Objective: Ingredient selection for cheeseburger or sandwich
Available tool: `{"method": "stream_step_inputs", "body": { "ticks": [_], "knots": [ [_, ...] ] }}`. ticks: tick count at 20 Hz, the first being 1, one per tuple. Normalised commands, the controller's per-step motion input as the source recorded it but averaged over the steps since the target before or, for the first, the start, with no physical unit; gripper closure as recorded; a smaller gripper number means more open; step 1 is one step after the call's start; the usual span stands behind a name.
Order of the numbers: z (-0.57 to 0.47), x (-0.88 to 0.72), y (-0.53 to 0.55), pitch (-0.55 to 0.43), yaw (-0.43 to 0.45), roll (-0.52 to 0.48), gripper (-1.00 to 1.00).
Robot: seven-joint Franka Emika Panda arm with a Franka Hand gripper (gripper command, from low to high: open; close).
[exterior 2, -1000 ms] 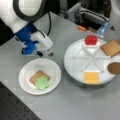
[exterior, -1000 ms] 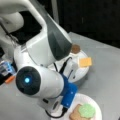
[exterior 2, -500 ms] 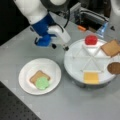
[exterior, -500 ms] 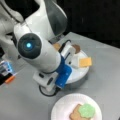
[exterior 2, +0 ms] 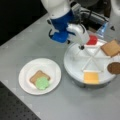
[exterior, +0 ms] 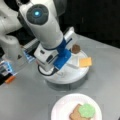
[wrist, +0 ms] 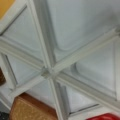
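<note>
Nearest, on the white plate (exterior 2: pixel 25 75) by the bench's (exterior 2: pixel 30 45) front edge, a bread slice (exterior 2: pixel 37 75) lies with lettuce (exterior 2: pixel 42 83) on its front corner. Beyond it the divided tray (exterior 2: pixel 75 67) holds cheese (exterior 2: pixel 91 77), patty (exterior 2: pixel 114 67), bread square (exterior 2: pixel 110 48) and tomato (exterior 2: pixel 92 40) in separate compartments. The gripper (exterior 2: pixel 81 46) hangs over the tray's hub (wrist: pixel 47 73); I cannot tell whether its fingers are apart.

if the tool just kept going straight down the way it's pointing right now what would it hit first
Most likely the white divided tray, near the hub where its ribs cross; the wrist view looks straight down onto that hub. The tool hangs just above it, beside the red tomato disc. Depth is uncertain.
</note>
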Motion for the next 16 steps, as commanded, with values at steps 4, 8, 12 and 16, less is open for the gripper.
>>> {"method": "stream_step_inputs", "body": {
  "ticks": [4, 8, 12, 16],
  "knots": [
    [-0.16, -0.38, 0.23, -0.185, 0.126, -0.379, -1.0],
    [-0.14, -0.34, 0.24, -0.174, 0.112, -0.387, -1.0],
    [-0.12, -0.38, 0.32, -0.177, 0.105, -0.357, -1.0],
    [-0.22, -0.46, 0.38, -0.232, 0.059, -0.299, -1.0]
  ]
}}
